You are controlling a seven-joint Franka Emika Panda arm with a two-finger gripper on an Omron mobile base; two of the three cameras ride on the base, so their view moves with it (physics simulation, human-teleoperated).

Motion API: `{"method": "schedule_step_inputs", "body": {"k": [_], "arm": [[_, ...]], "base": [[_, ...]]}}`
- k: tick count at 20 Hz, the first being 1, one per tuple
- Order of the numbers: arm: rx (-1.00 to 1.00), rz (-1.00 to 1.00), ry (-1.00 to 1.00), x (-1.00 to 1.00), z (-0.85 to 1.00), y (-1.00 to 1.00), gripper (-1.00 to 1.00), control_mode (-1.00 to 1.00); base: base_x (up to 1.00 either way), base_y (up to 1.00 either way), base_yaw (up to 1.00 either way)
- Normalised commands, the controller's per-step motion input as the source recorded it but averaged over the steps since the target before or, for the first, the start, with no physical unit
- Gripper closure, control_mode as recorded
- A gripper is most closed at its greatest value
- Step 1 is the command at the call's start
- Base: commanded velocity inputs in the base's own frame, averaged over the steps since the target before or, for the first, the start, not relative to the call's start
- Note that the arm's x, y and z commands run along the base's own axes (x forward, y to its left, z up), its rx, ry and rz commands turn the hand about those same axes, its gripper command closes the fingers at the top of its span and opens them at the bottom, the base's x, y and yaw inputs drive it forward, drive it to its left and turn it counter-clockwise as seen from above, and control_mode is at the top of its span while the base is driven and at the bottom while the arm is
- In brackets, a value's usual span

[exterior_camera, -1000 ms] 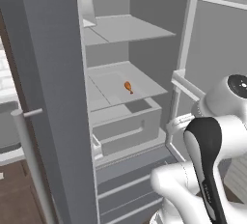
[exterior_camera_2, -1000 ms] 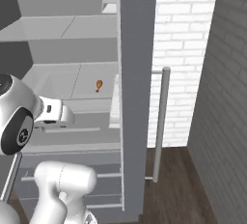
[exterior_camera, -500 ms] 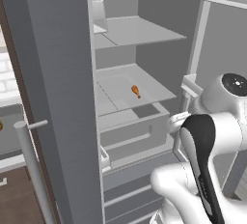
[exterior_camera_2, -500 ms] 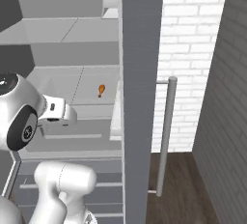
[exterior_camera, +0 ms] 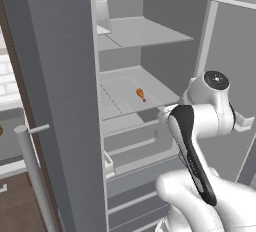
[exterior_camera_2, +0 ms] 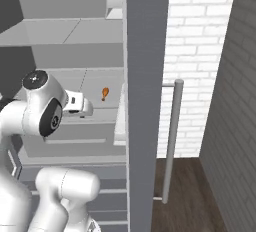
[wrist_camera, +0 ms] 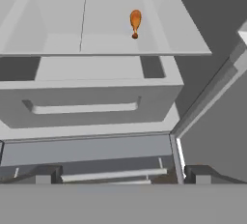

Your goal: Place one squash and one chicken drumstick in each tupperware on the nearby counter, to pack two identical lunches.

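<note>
Even, diffuse rendered lighting, moderately bright; no glare; soft shading under the fridge shelves (exterior_camera: 145,33); slight pixelated softness throughout.

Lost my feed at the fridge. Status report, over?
Gripper open, empty, facing the fridge interior. One chicken drumstick lying alone on the middle shelf. Drawer below; nothing between gripper and drumstick.

**Open grey refrigerator beside a white brick wall**

A tall grey refrigerator (exterior_camera: 65,76) stands open, its pale grey flat shelves (exterior_camera: 145,31) stacked in the upper middle of the left base view, with a grey pull-out drawer (wrist_camera: 87,100) below them. A round grey metal door handle (exterior_camera_2: 172,136) runs down the centre right of the right base view. Behind it is a white brick wall (exterior_camera_2: 195,36); dark brown wooden floor (exterior_camera_2: 182,196) fills the lower right.
</note>
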Motion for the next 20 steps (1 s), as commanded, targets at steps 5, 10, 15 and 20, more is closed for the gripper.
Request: {"method": "schedule_step_inputs", "body": {"k": [5,10,15,20], "arm": [[0.07,0.00,0.00,0.99,-0.01,0.00,-1.00,-1.00],[0.02,-0.01,0.00,0.78,-0.10,0.01,-1.00,-1.00],[-0.02,-0.08,0.00,0.68,-0.26,0.15,-1.00,-1.00],[0.00,-0.03,0.00,0.60,-0.18,0.00,-1.00,-1.00]], "base": [[0.00,0.00,0.00],[0.00,0.00,0.00],[0.00,0.00,0.00],[0.00,0.00,0.00]]}}
